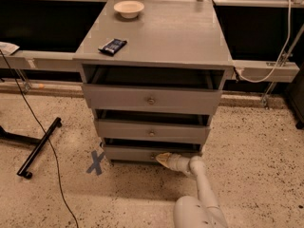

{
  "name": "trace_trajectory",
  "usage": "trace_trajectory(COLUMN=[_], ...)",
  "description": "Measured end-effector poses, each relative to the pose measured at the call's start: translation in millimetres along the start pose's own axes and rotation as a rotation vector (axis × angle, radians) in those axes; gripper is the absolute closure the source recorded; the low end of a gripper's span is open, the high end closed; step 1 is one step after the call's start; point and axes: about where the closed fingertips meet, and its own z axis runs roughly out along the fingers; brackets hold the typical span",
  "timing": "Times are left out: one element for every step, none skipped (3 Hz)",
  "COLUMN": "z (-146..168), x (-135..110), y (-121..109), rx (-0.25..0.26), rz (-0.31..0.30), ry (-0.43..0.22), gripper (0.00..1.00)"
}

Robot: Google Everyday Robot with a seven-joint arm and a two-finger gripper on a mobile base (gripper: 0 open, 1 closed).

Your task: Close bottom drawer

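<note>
Near the speckled floor (251, 165), gripper (164, 159) touches camera-facing bottom drawer (128, 153).

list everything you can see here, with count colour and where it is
cabinet: 1, grey, centre
top drawer: 1, grey, pulled out under the cabinet top
middle drawer: 1, grey, partly out
bottom drawer: 1, grey, lowest, slightly out
bowl: 1, cream, cabinet top, back left
packet: 1, dark, cabinet top, left edge
tape X: 1, blue, floor left of the bottom drawer
stand: 1, black, floor at far left
white cable: 1, hanging at right
gripper: 1, tan, at the bottom drawer's front near its middle
arm: 1, white, rising from the lower edge to the gripper
</note>
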Motion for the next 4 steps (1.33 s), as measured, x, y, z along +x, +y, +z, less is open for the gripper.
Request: trace_trajectory(z=[0.0, -0.1, -0.1, -0.1], x=[0.1, 0.1, 0.1, 0.1], y=[0.1, 0.0, 0.1, 0.1], rx=[0.0, 0.0, 0.0, 0.0], rz=[0.0, 0.0, 0.0, 0.0], ry=[0.0, 0.0, 0.0, 0.0], gripper=[1.0, 1.0, 1.0, 1.0])
